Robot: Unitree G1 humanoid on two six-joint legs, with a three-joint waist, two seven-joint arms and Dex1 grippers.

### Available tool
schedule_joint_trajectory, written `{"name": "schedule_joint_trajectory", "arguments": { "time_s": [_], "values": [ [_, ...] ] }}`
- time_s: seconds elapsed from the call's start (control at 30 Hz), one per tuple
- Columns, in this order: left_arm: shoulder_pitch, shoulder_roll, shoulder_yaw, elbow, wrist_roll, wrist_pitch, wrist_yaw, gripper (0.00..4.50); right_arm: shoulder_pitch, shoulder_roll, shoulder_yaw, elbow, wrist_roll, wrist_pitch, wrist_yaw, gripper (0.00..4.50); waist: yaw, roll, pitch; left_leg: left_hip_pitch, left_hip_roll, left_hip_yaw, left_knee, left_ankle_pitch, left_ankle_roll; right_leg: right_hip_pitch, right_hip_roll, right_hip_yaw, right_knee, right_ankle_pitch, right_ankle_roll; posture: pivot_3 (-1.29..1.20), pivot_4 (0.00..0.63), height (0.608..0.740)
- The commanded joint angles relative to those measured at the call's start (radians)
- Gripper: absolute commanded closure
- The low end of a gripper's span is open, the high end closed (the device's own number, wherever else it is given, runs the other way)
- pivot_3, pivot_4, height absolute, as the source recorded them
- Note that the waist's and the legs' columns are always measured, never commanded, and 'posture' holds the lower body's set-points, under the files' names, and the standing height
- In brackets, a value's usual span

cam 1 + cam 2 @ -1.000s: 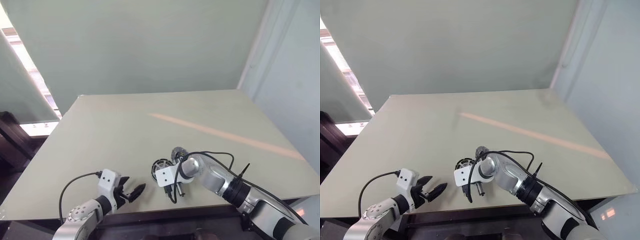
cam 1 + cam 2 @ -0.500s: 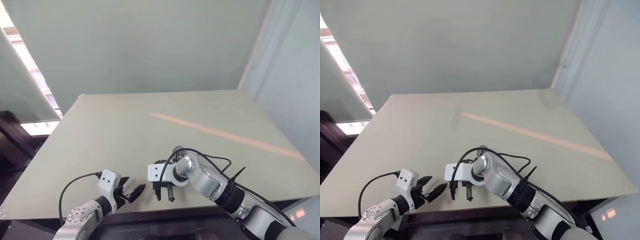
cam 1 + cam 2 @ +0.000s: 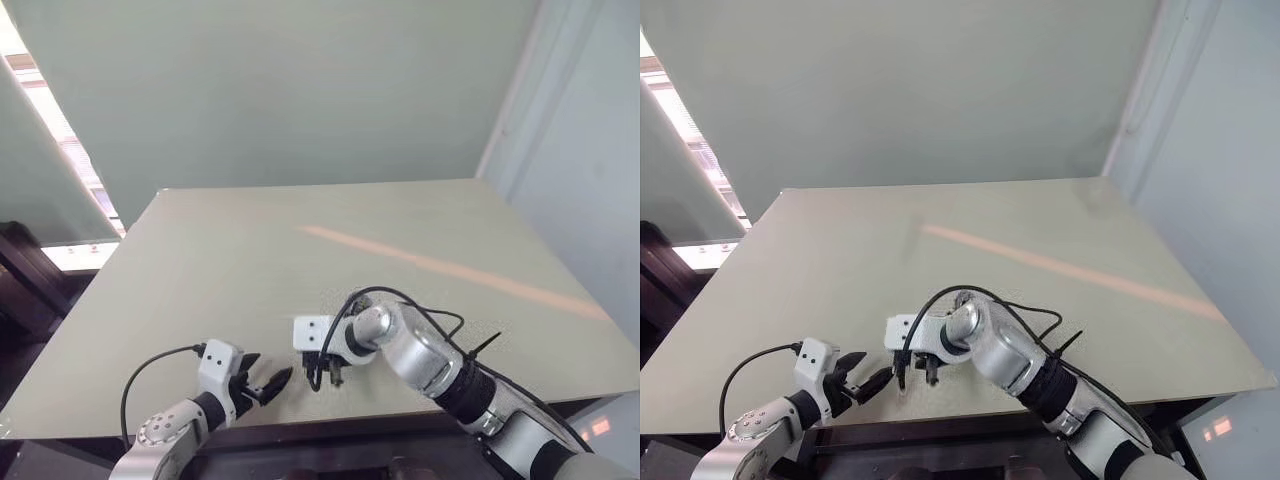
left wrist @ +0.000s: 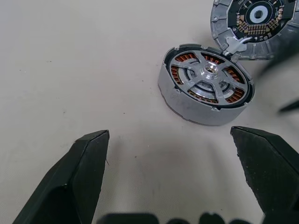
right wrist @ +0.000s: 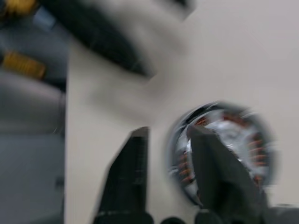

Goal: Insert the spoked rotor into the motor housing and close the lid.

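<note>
Pale surface [image 4: 70, 56] carries the silver copper-wound motor housing [image 4: 205, 86] with the shiny spoked rotor [image 4: 208, 74] seated, the dull-grey round lid [image 4: 254, 23] touching it and due next; left gripper [image 4: 177, 177] fingers gape empty, right gripper [image 5: 170, 158] fingers are slightly parted, holding nothing.

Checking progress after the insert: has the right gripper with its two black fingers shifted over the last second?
Yes. The right gripper has swung toward the robot's left along the table's near edge, closer to the left gripper, and lifted.

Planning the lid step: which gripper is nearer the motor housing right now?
Right. The right gripper hangs just over the motor housing, jaws apart and empty. The left gripper waits open, off to the housing's left.
</note>
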Motion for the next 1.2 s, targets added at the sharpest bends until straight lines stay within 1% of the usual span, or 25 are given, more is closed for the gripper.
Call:
{"name": "schedule_joint_trajectory", "arguments": {
  "time_s": [0.03, 0.2, 0.27, 0.3, 0.4, 0.5, 0.57, 0.7, 0.8, 0.93, 1.03, 1.2],
  "values": [
    [-0.004, -0.002, 0.003, -0.012, 0.001, -0.023, -0.004, 0.0, -0.039, 0.005, -0.118, -0.089, 0.046, 0.014, -0.056, 1.72, 0.0, 0.0, 0.0, 0.0, 0.0, 0.0, 0.0, 0.0, 0.0, 0.0, 0.0, 0.0, 0.0, 0.0, 0.0, 0.0, 0.0, 0.74],
    [0.004, -0.003, 0.003, -0.017, -0.003, -0.025, -0.008, 0.0, -0.078, -0.018, -0.244, -0.11, 0.068, 0.027, -0.151, 0.08, 0.0, 0.0, 0.0, 0.0, 0.0, 0.0, 0.0, 0.0, 0.0, 0.0, 0.0, 0.0, 0.0, 0.0, 0.0, 0.0, 0.0, 0.74],
    [0.006, -0.005, 0.0, -0.02, -0.003, -0.025, -0.007, 0.0, -0.117, -0.076, -0.316, -0.066, 0.037, -0.009, -0.228, 0.03, 0.0, 0.0, 0.0, 0.0, 0.0, 0.0, 0.0, 0.0, 0.0, 0.0, 0.0, 0.0, 0.0, 0.0, 0.0, 0.0, 0.0, 0.74],
    [0.006, -0.006, -0.002, -0.02, -0.003, -0.025, -0.008, 0.0, -0.13, -0.112, -0.331, -0.036, 0.017, -0.033, -0.26, 0.03, 0.001, 0.0, 0.0, 0.0, 0.0, 0.0, 0.0, 0.0, 0.0, 0.0, 0.0, 0.0, 0.0, 0.0, 0.0, 0.0, 0.0, 0.74],
    [0.001, -0.009, -0.007, -0.019, -0.002, -0.024, -0.007, 0.0, -0.143, -0.228, -0.304, 0.052, -0.044, -0.103, -0.312, 0.03, 0.0, 0.0, 0.0, -0.001, -0.002, 0.0, 0.001, 0.0, 0.0, 0.0, -0.002, 0.0, -0.002, 0.0, 0.0, 0.0, 0.0, 0.74],
    [-0.005, -0.009, -0.009, -0.019, -0.001, -0.023, -0.009, 0.0, -0.125, -0.289, -0.28, 0.117, -0.057, -0.154, -0.311, 0.03, -0.004, 0.0, 0.0, -0.001, -0.002, 0.003, -0.001, 0.0, 0.0, -0.001, -0.002, 0.002, -0.002, 0.0, 0.0, 0.0, 0.0, 0.74],
    [-0.01, -0.007, -0.009, -0.017, -0.001, -0.023, -0.01, 0.0, -0.105, -0.31, -0.26, 0.148, -0.058, -0.175, -0.295, 0.03, -0.005, 0.0, 0.0, -0.001, 0.0, 0.004, -0.004, 0.0, 0.001, -0.002, -0.001, 0.003, -0.002, 0.0, 0.0, 0.0, 0.0, 0.74],
    [-0.021, 0.001, -0.008, -0.013, -0.001, -0.021, -0.015, 0.0, -0.049, -0.302, -0.221, 0.205, -0.036, -0.224, -0.259, 0.03, -0.003, 0.0, 0.0, 0.0, 0.001, 0.004, -0.007, 0.0, 0.001, -0.002, 0.001, 0.002, -0.001, -0.001, -0.001, 0.0, 0.0, 0.74],
    [-0.027, 0.006, -0.008, -0.014, -0.001, -0.019, -0.017, 0.0, -0.01, -0.256, -0.228, 0.223, 0.007, -0.246, -0.249, 0.03, -0.001, 0.0, 0.0, 0.0, 0.0, 0.004, -0.006, 0.0, 0.001, -0.002, 0.0, 0.003, -0.001, -0.001, -0.001, 0.0, 0.0, 0.74],
    [-0.028, 0.007, -0.004, -0.014, -0.003, -0.022, -0.015, 0.0, 0.034, -0.181, -0.242, 0.196, 0.078, -0.227, -0.227, 0.03, -0.001, 0.0, 0.0, 0.001, 0.0, 0.003, -0.005, 0.0, 0.001, -0.001, 0.0, 0.002, -0.001, -0.002, -0.003, 0.0, 0.0, 0.74],
    [-0.021, 0.006, 0.001, -0.023, 0.002, -0.034, -0.007, 0.66, 0.052, -0.138, -0.246, 0.196, 0.107, -0.226, -0.232, 0.0, -0.001, 0.0, 0.0, 0.001, 0.0, 0.003, -0.005, 0.0, 0.001, -0.001, 0.0, 0.002, -0.001, -0.002, -0.003, 0.0, 0.0, 0.74],
    [-0.013, 0.009, 0.004, -0.036, -0.004, -0.03, -0.007, 2.44, 0.073, -0.062, -0.242, 0.241, 0.148, -0.244, -0.244, 0.0, -0.002, 0.0, 0.0, 0.001, 0.001, 0.003, -0.005, 0.0, 0.001, -0.001, 0.0, 0.002, 0.0, -0.002, -0.003, 0.0, 0.0, 0.74]
  ]
}}
